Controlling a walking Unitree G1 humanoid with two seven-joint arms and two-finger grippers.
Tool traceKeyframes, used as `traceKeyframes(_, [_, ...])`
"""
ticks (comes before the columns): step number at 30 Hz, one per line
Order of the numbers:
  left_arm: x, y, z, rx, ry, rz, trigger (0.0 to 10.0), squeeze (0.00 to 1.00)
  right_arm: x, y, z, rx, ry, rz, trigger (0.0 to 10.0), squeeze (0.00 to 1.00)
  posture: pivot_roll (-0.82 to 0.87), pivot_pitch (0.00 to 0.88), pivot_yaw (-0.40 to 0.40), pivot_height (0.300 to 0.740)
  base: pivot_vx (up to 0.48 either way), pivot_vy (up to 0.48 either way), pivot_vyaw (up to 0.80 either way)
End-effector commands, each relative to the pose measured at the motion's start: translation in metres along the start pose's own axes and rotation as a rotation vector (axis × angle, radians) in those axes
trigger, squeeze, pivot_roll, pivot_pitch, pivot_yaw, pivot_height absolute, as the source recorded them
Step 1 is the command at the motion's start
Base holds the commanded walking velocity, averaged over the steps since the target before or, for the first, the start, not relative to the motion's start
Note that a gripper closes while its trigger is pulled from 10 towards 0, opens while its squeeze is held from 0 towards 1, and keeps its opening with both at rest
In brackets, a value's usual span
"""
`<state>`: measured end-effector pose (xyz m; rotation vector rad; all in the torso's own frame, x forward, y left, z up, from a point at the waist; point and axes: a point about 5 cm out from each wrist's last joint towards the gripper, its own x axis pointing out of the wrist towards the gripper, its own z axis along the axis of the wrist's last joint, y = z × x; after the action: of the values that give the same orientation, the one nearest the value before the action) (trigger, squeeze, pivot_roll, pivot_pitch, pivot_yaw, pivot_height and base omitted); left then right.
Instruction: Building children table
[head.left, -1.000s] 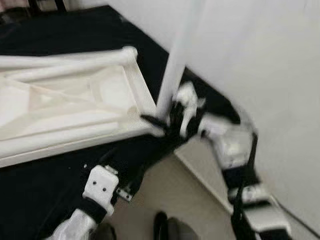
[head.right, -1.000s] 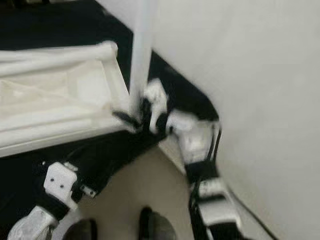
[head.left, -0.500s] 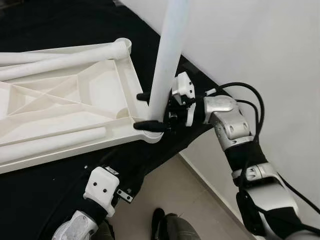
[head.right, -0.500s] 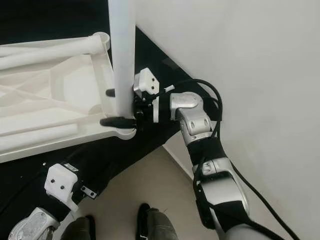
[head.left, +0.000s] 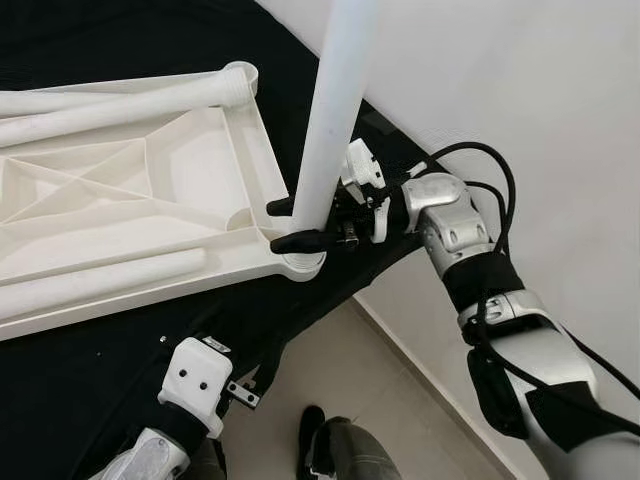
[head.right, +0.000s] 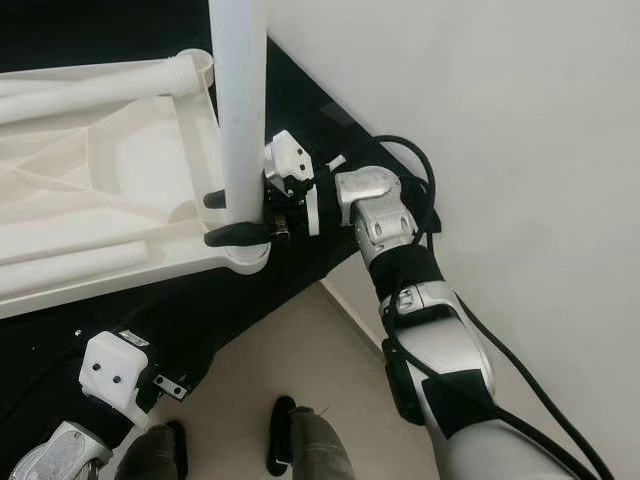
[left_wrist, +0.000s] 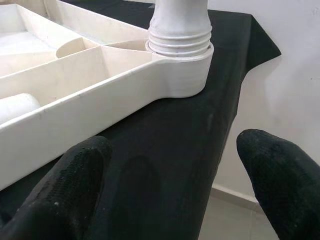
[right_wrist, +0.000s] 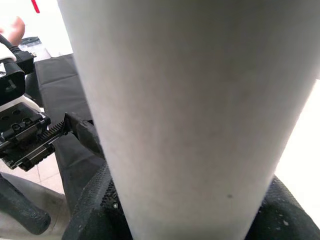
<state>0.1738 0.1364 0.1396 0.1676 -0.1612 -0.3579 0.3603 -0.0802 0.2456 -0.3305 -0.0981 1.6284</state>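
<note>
My right end effector (head.left: 290, 224) holds the white leg (head.left: 330, 110) tight, low down, near its bottom end. The leg stands up in the corner socket of the tabletop (head.left: 130, 220), which lies upside down on the black counter (head.left: 80, 350). My left end effector (left_wrist: 170, 185) is wide apart, at 6 o'clock from the leg.

White table leg (head.left: 330, 110) and tabletop (head.left: 120, 215) on a black cloth (head.left: 130, 340).
</note>
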Motion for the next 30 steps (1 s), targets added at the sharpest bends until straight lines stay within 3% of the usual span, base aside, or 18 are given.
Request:
traceKeyframes(1, [-0.002, -0.003, 0.001, 0.006, 0.013, -0.007, 10.0, 0.00, -0.005, 0.001, -0.011, 0.041, 0.040, -0.004, 0.0, 0.00, 0.23, 0.299, -0.173, 0.740, 0.000, 0.000, 0.00])
traceKeyframes(2, [-0.002, -0.003, 0.001, 0.006, 0.013, -0.007, 10.0, 0.00, -0.005, 0.001, -0.011, 0.041, 0.040, -0.004, 0.0, 0.00, 0.23, 0.299, -0.173, 0.740, 0.000, 0.000, 0.00])
traceKeyframes(3, [-0.001, -0.002, 0.001, 0.005, 0.006, 0.004, 10.0, 0.00, -0.006, 0.000, -0.021, 0.065, 0.053, -0.105, 0.0, 0.00, 0.21, 0.293, -0.186, 0.740, 0.000, 0.000, 0.00])
traceKeyframes(5, [0.000, -0.002, 0.001, 0.004, 0.003, 0.008, 10.0, 0.00, -0.007, 0.000, -0.026, 0.080, 0.058, -0.156, 0.0, 0.00, 0.21, 0.293, -0.186, 0.740, 0.000, 0.000, 0.00])
traceKeyframes(6, [0.001, -0.001, 0.000, 0.000, 0.003, 0.016, 10.0, 0.00, -0.005, 0.001, -0.036, 0.102, 0.067, -0.261, 0.0, 0.00, 0.17, 0.290, -0.193, 0.740, 0.000, 0.000, 0.00])
traceKeyframes(9, [0.002, -0.001, -0.001, -0.003, 0.003, 0.021, 10.0, 0.00, -0.003, 0.002, -0.043, 0.115, 0.074, -0.330, 0.0, 0.00, 0.17, 0.290, -0.193, 0.740, 0.000, 0.000, 0.00])
traceKeyframes(10, [0.002, -0.001, -0.002, -0.010, 0.003, 0.024, 10.0, 0.00, 0.000, 0.004, -0.057, 0.143, 0.118, -0.506, 0.0, 0.00, 0.16, 0.295, -0.189, 0.740, 0.000, 0.000, 0.00])
traceKeyframes(12, [0.002, -0.001, -0.002, -0.010, 0.003, 0.024, 10.0, 0.00, 0.000, 0.004, -0.057, 0.143, 0.118, -0.506, 0.0, 0.00, 0.16, 0.295, -0.189, 0.740, 0.000, 0.000, 0.00])
traceKeyframes(13, [0.003, 0.000, -0.003, -0.019, 0.004, 0.024, 10.0, 0.00, 0.004, 0.021, -0.079, 0.226, 0.157, -0.777, 0.0, 0.00, 0.15, 0.301, -0.174, 0.740, 0.000, 0.000, 0.00])
traceKeyframes(14, [0.003, 0.000, -0.003, -0.019, 0.004, 0.024, 10.0, 0.00, 0.004, 0.021, -0.079, 0.226, 0.157, -0.777, 0.0, 0.00, 0.15, 0.301, -0.174, 0.740, 0.000, 0.000, 0.00])
traceKeyframes(16, [0.004, 0.002, -0.007, -0.062, 0.009, 0.031, 10.0, 0.00, 0.019, 0.068, -0.104, 0.373, 0.214, -0.991, 0.0, 0.00, 0.11, 0.290, -0.141, 0.740, 0.000, 0.000, 0.00])
traceKeyframes(17, [0.005, 0.003, -0.010, -0.078, 0.010, 0.033, 10.0, 0.00, 0.021, 0.072, -0.104, 0.376, 0.209, -1.020, 0.0, 0.00, 0.10, 0.278, -0.126, 0.740, 0.000, 0.000, 0.00])
traceKeyframes(21, [0.009, 0.003, -0.012, -0.084, 0.007, 0.025, 10.0, 0.00, 0.013, 0.053, -0.101, 0.313, 0.203, -1.017, 0.0, 0.00, 0.11, 0.264, -0.128, 0.740, 0.000, 0.000, 0.00])
traceKeyframes(26, [0.010, 0.003, -0.012, -0.081, 0.007, 0.026, 10.0, 0.00, 0.010, 0.047, -0.101, 0.305, 0.201, -1.008, 0.0, 0.00, 0.11, 0.257, -0.133, 0.740, 0.000, 0.000, 0.00])
traceKeyframes(27, [0.010, 0.003, -0.012, -0.079, 0.006, 0.030, 10.0, 0.00, 0.007, 0.043, -0.099, 0.292, 0.194, -1.017, 4.3, 0.00, 0.11, 0.256, -0.135, 0.740, 0.000, 0.000, 0.00])
traceKeyframes(28, [0.010, 0.003, -0.013, -0.076, 0.006, 0.036, 10.0, 0.00, 0.006, 0.039, -0.094, 0.294, 0.159, -0.992, 10.0, 0.00, 0.12, 0.252, -0.138, 0.740, 0.000, 0.000, 0.00])
traceKeyframes(29, [0.010, 0.003, -0.013, -0.076, 0.006, 0.036, 10.0, 0.00, 0.006, 0.039, -0.094, 0.294, 0.159, -0.992, 10.0, 0.00, 0.12, 0.252, -0.138, 0.740, 0.000, 0.000, 0.00])
traceKeyframes(30, [0.010, 0.002, -0.013, -0.075, 0.005, 0.040, 10.0, 0.00, 0.006, 0.035, -0.083, 0.273, 0.115, -0.959, 10.0, 1.00, 0.12, 0.248, -0.139, 0.740, 0.000, 0.000, 0.00])
